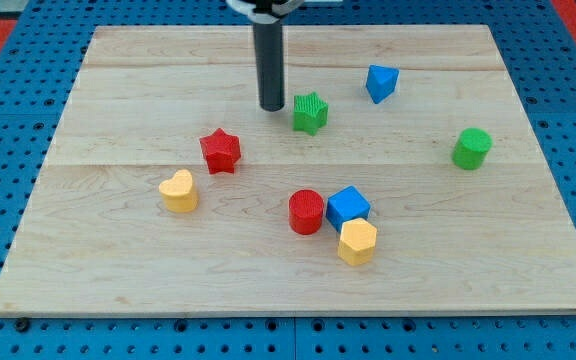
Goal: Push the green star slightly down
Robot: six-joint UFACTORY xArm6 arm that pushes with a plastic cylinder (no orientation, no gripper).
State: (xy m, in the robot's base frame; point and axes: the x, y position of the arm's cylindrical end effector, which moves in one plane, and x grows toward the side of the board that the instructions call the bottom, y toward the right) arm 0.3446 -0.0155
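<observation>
The green star [310, 112] lies on the wooden board [118, 260] a little above the middle. My tip [272, 106] is the lower end of the dark rod that comes down from the view's top. It stands just to the left of the green star, level with its upper part, with a small gap between them.
A blue triangular block [381, 82] lies up and right of the star. A green cylinder [472, 148] is at the right. A red star [220, 151] and yellow heart [179, 190] lie lower left. A red cylinder [307, 212], blue cube [348, 206] and yellow hexagon [357, 241] cluster below.
</observation>
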